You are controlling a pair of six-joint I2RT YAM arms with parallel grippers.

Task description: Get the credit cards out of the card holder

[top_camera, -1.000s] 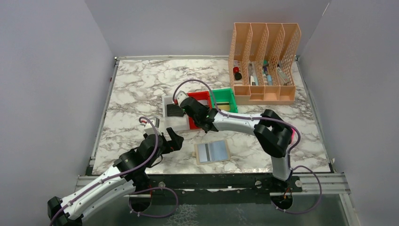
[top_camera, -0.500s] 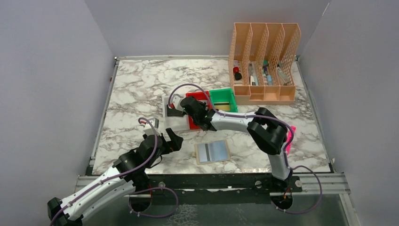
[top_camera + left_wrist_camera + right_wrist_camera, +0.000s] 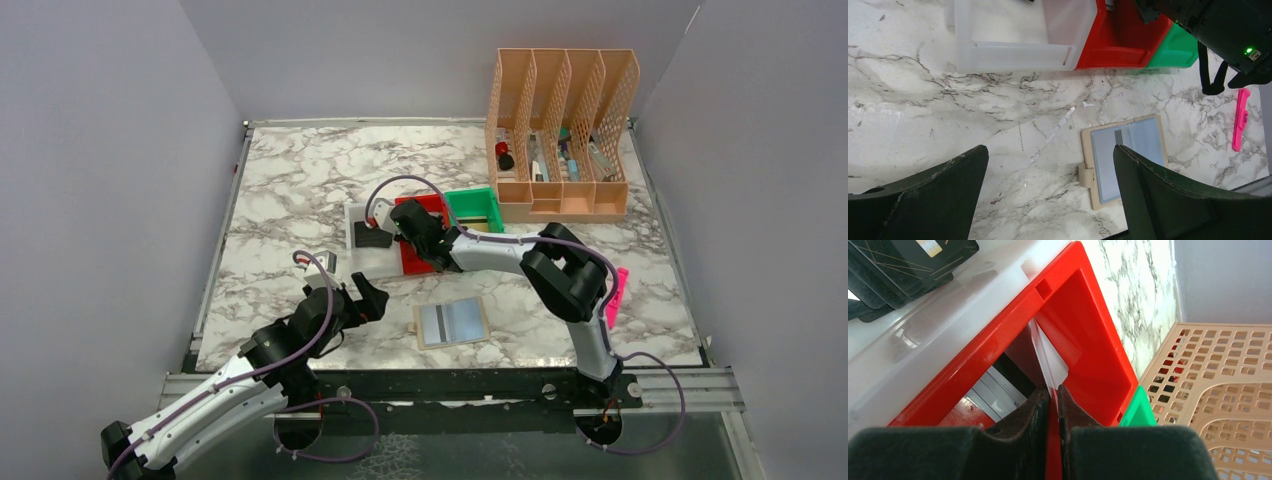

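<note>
- Two arms work over the marbled surface [image 3: 290, 190]. The left tool [image 3: 1049, 150] hangs low with its jaws spread wide, holding nothing.
- The card holder [image 3: 452, 322] lies open and flat on the surface near the front edge, blue-grey inside facing up, a little to the right of the left tool.
- The right tool [image 3: 1050, 390] reaches into the red tray [image 3: 1088, 315], jaws nearly together around a pale card [image 3: 1045, 352] standing on edge. I cannot tell whether they pinch it.
- Black cards [image 3: 908, 265] lie in the white tray [image 3: 372, 262] alongside.
</note>
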